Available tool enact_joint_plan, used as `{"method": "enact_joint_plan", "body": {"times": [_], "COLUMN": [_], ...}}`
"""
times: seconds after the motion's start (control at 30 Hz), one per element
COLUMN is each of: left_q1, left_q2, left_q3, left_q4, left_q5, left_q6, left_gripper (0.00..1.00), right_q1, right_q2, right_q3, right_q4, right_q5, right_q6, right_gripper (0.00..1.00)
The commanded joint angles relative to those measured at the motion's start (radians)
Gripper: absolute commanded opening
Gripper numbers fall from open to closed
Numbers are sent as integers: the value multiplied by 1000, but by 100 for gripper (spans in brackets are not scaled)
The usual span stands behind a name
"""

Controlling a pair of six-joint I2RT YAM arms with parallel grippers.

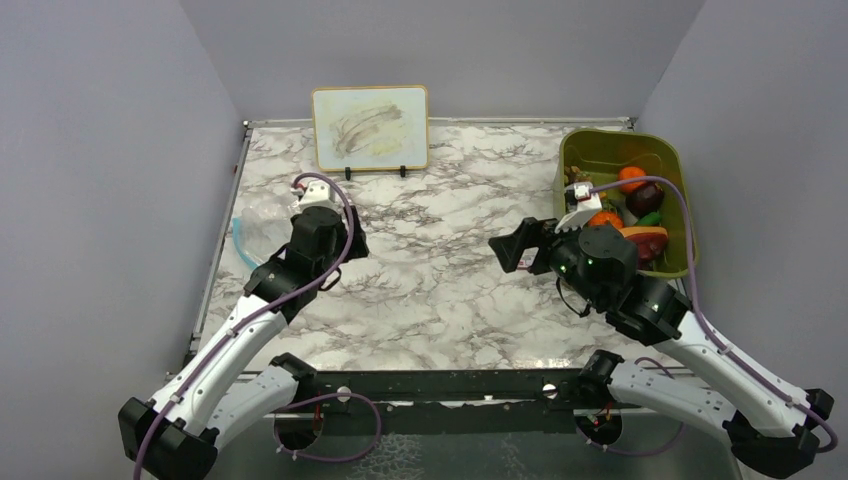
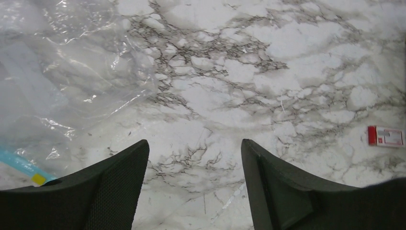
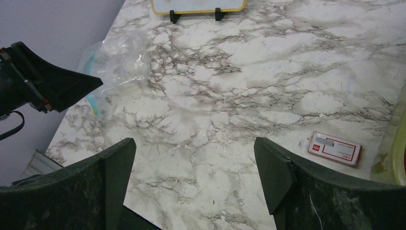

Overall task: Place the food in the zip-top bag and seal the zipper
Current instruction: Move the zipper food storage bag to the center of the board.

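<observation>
My left hand (image 2: 194, 148) hangs well above the marble desk (image 1: 440, 290), its jaws standing apart with nothing between them. The clear zip-top bag (image 2: 62, 72) lies crumpled just beside it, near the desk's left edge, and its light-blue zipper (image 2: 19, 165) runs past my left finger. My right hand (image 3: 194, 143) is spread wide and holds nothing, near the olive-green bin (image 1: 620, 135). The toy food (image 1: 631, 178) sits in that bin, well apart from the bag. A red-and-white card (image 3: 335, 148) lies flat on the desk near the bin.
</observation>
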Motion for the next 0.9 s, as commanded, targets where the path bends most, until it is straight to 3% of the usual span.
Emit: {"method": "enact_joint_plan", "body": {"times": [0.0,0.17,0.47,0.67,0.87], "left_q1": [9,51,295,340,380], "left_q2": [21,93,228,294,351], "left_q3": [17,44,67,64,43], "left_q4": [-42,-69,-71,-67,-60], "left_q5": [-247,-313,-238,-281,-217], "left_q6": [-134,-209,-284,-292,-320], "left_gripper": [67,60,58,58,56], "right_q1": [7,7,7,7,7], "right_q2": [-30,-57,-117,-117,-112], "right_q3": [-21,-44,-70,-56,-58], "right_q4": [-5,-1,10,1,2], "right_q5": [28,-2,-17,-24,-23], "right_q6": [15,40,48,40,40], "right_gripper": [96,96,96,96,96]}}
